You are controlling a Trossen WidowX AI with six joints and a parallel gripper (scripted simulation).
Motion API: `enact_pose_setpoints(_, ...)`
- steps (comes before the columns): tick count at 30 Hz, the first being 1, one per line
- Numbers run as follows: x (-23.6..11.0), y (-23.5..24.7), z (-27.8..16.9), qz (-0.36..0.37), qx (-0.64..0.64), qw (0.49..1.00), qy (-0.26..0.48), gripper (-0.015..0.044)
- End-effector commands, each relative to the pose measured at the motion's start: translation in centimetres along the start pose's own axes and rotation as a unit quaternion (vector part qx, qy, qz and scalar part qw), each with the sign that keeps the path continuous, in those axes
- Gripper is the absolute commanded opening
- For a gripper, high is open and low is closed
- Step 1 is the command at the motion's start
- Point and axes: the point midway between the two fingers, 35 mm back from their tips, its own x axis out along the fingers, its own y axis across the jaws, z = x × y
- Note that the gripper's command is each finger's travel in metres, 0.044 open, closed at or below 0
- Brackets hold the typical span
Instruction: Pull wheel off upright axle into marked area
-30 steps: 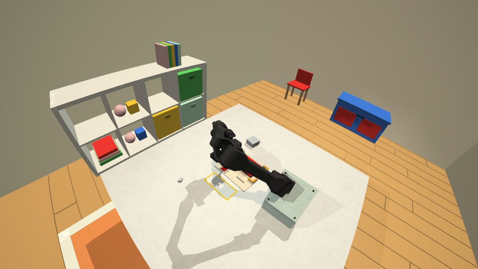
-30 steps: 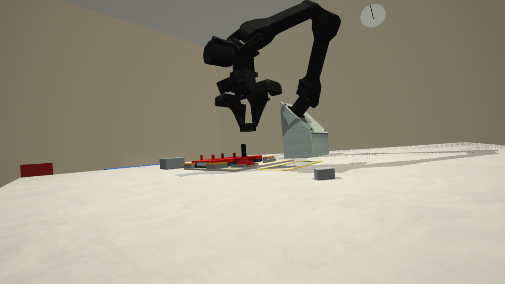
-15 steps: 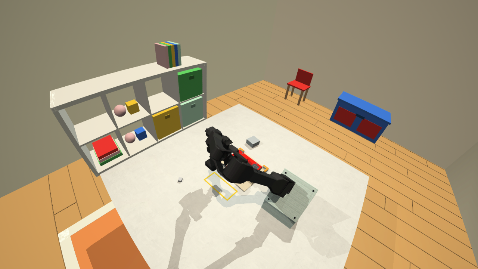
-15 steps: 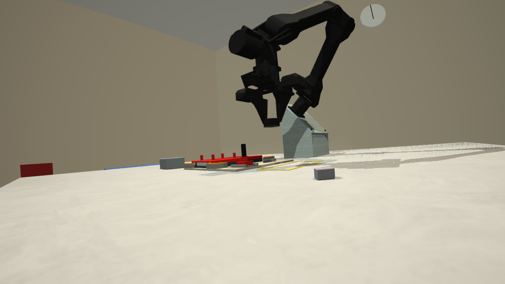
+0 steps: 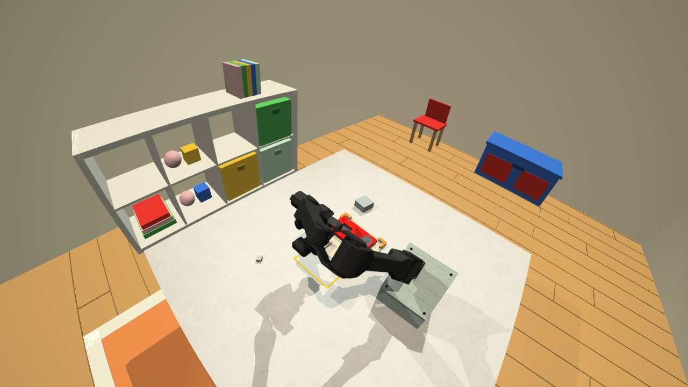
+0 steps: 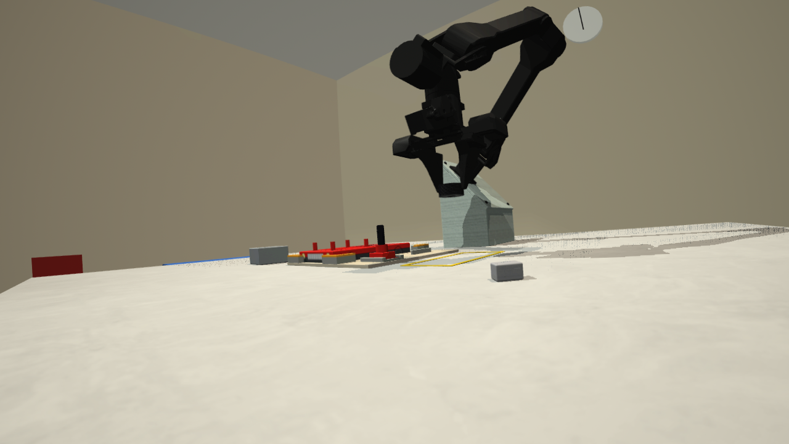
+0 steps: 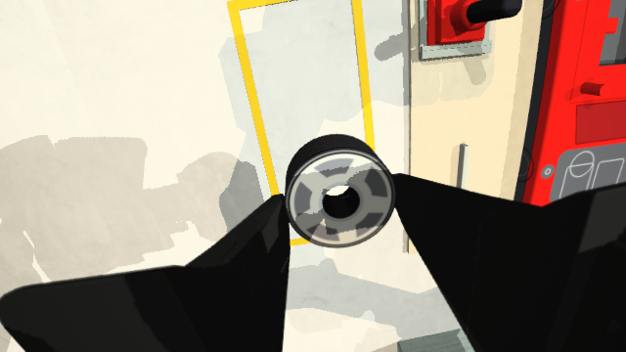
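My gripper (image 7: 337,195) (image 6: 451,189) is shut on the wheel (image 7: 313,198) (image 6: 450,192), a black tyre with a grey spoked hub and an open bore. It holds the wheel high above the table. In the wrist view the wheel hangs over the near right side of the yellow marked rectangle (image 7: 249,88) (image 6: 452,264) (image 5: 307,273). The bare black upright axle (image 6: 380,234) (image 7: 491,10) stands on its red base on the tan board (image 7: 465,108) (image 6: 380,267), to the side of the gripper. In the top view the arm hides the fingers.
A red panel with pegs (image 7: 577,73) (image 6: 352,251) lies on the board. A grey block (image 6: 268,254) (image 5: 364,203) sits beyond the board, a smaller one (image 6: 506,270) (image 5: 259,258) near the rectangle. The arm's grey pedestal (image 6: 474,221) (image 5: 423,288) stands behind.
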Motion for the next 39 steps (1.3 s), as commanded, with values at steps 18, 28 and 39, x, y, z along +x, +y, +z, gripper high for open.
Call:
enact_pose_setpoints(18, 8.2, 0.1, 0.0, 0.001, 0.002, 1.0, 0.001, 0.0)
enact_pose_setpoints(28, 9.7, 0.4, -0.4, 0.004, -0.001, 1.0, 0.005, 0.0053)
enact_pose_setpoints(39, 8.4, 0.3, -0.3, 0.002, 0.0, 1.0, 0.004, 0.03)
